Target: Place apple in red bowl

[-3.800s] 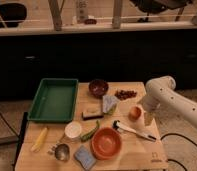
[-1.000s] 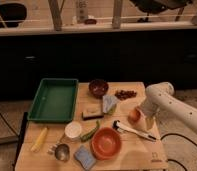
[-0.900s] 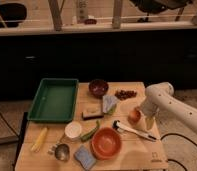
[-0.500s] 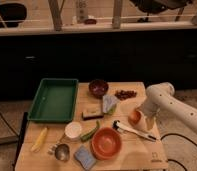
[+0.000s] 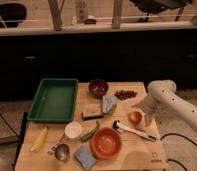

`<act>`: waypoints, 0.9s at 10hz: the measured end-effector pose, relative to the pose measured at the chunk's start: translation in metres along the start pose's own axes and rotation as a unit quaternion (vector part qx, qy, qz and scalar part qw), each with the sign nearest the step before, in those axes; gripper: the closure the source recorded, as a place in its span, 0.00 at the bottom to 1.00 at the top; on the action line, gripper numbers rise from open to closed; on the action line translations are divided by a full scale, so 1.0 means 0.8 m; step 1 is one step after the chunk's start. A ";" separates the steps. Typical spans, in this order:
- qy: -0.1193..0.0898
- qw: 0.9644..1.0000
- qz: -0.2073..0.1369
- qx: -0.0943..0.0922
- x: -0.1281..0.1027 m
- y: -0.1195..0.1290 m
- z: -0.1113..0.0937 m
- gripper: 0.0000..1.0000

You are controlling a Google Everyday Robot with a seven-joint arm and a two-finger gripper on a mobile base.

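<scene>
The apple [image 5: 135,117], small and orange-red, lies on the wooden table [image 5: 137,152] right of centre. The red bowl [image 5: 106,143] stands empty near the front edge, down and left of the apple. My white arm reaches in from the right, bends at its elbow [image 5: 160,90] and comes down to the apple. The gripper [image 5: 141,117] sits right at the apple, on its right side and touching or nearly touching it.
A green tray [image 5: 54,100] stands at the left and a dark bowl [image 5: 98,87] at the back. A white brush [image 5: 132,130] lies between apple and red bowl. Also around are a white cup [image 5: 72,130], a metal cup [image 5: 62,152], a blue sponge [image 5: 85,157], a green pepper [image 5: 90,132] and a grey cloth [image 5: 109,103].
Since the oldest frame the gripper has come down and closer to the apple. Over the last second it has hardly moved, and the apple stays in place.
</scene>
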 end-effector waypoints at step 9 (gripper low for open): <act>-0.039 0.999 -0.034 -0.002 -0.015 0.005 0.007 0.88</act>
